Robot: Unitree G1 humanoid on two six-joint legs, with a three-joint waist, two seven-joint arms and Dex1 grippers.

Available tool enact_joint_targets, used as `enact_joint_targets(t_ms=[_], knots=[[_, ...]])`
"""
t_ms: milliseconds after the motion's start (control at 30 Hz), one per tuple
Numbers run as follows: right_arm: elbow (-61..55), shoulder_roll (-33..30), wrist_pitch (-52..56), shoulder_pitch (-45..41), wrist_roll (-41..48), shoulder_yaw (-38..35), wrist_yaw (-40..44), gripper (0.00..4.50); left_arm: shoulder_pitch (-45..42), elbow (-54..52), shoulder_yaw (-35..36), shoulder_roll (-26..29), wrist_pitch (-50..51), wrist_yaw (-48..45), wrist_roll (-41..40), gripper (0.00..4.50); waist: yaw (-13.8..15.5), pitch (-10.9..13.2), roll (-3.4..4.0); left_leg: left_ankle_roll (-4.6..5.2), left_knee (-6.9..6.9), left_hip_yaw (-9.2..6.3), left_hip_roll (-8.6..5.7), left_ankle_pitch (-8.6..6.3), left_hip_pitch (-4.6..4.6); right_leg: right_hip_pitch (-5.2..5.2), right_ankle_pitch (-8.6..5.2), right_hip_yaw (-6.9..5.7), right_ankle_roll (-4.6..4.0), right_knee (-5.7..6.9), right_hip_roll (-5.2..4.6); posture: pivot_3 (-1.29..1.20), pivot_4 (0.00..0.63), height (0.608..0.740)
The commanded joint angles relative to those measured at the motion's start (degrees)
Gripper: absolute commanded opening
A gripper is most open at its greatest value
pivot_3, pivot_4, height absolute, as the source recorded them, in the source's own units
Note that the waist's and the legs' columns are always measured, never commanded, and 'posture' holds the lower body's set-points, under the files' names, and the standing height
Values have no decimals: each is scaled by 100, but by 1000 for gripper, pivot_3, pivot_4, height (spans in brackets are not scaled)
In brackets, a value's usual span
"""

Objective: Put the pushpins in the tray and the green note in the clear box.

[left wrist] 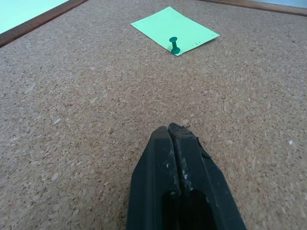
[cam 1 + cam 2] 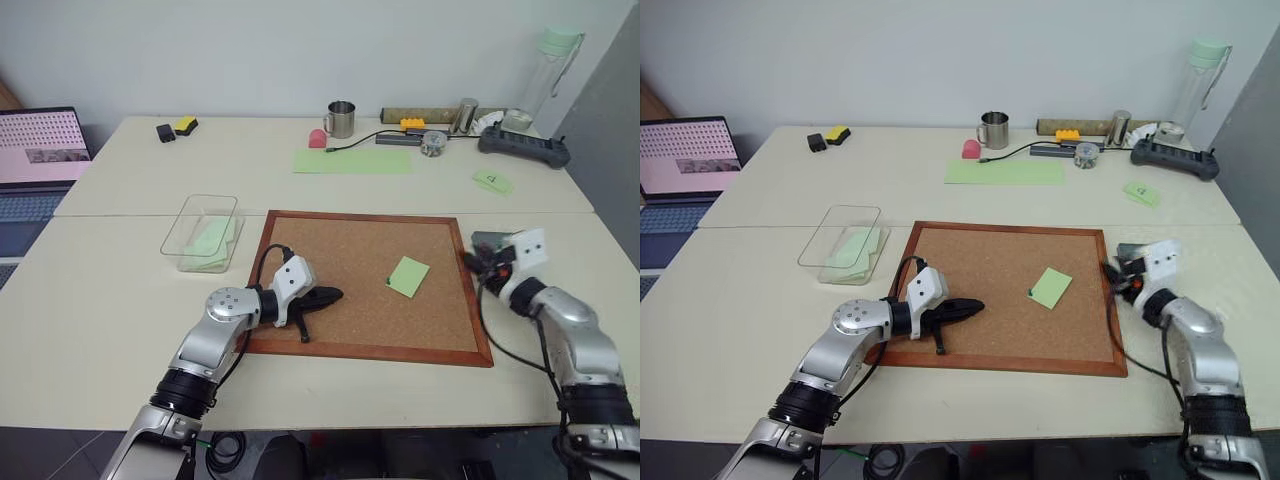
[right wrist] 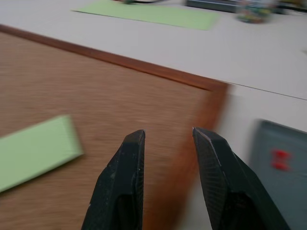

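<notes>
Tables (image 2: 120, 300) are spreading pale and wide under everything, two of them butted together. Lying across the nearer one is the cork board (image 2: 350, 270) in its reddish wooden frame. Farther back, a long pale green sheet (image 2: 352, 160) is resting flat near a metal mug (image 2: 341, 119), and a laptop (image 2: 40, 150) is sitting open at the far left edge.

Off the board's left side, the clear box (image 2: 203, 232) is standing on the table, with pale green paper lying inside it.

Both arms are reaching in from the near edge. The left gripper (image 2: 325, 296) is hovering low over the cork near the board's left part, pointing toward the board's middle; its black fingers (image 1: 180, 158) are pressing together with nothing between them. The right gripper (image 3: 165, 136) is hanging at the board's right edge, its fingers standing apart and holding nothing.

Just beside that gripper, off the board's right side, the tray (image 3: 280, 158) is sitting on the table, dark grey, with a small red-orange pushpin (image 3: 279, 159) lying in it, blurred.

The green note (image 2: 408, 276) is lying on the cork, right of the board's middle, turned like a diamond. A green pushpin (image 1: 174, 45) is standing upright in its corner nearest the left gripper, pinning it.
</notes>
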Motion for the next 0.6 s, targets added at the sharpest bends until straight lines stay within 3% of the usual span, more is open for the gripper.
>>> enact_joint_targets(t_ms=[33, 233, 600], knots=[[-924, -1, 101, 257, 41, 562, 418, 1613, 124, 186, -27, 126, 169, 13, 112, 0, 1, 0, -1, 0, 0, -2, 1, 0, 0, 0, 0, -1, 0, -2, 1, 0, 150, 740], [-1104, 337, 328, 241, -18, 1077, 377, 1613, 139, 165, -36, 132, 174, 9, 112, 0, 3, 1, -2, 0, 0, -5, 0, 0, 1, 0, 0, -4, 0, -2, 2, 0, 150, 740], [-527, 662, 407, -198, -423, 1233, 46, 1613, 140, 140, -2, 187, 183, 6, 118, 0, 3, 2, -3, 0, 0, -6, 0, 0, 1, -1, -2, -5, -4, -2, 2, 0, 150, 740]])
